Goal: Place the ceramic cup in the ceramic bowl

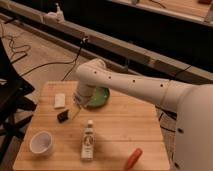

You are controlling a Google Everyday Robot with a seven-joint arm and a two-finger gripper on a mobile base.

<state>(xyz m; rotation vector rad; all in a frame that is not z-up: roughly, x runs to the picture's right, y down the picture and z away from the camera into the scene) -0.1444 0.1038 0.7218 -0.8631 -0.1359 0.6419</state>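
The ceramic cup (41,142), small, round and white, stands upright near the front left corner of the wooden table (125,130). The ceramic bowl (100,97), green inside, sits at the back middle of the table, with its left part hidden behind my white arm. My gripper (75,112) hangs below the arm's wrist, just left of the bowl and right beside a small black block (63,116). Its jaws look open with nothing between them. The cup is well to the front left of the gripper.
A white tube-shaped bottle (88,140) lies at the table's front middle. An orange-red carrot-like thing (133,158) lies at the front right edge. A pale white pad (59,100) rests at the back left. A black chair (10,102) stands left of the table, with cables on the floor behind.
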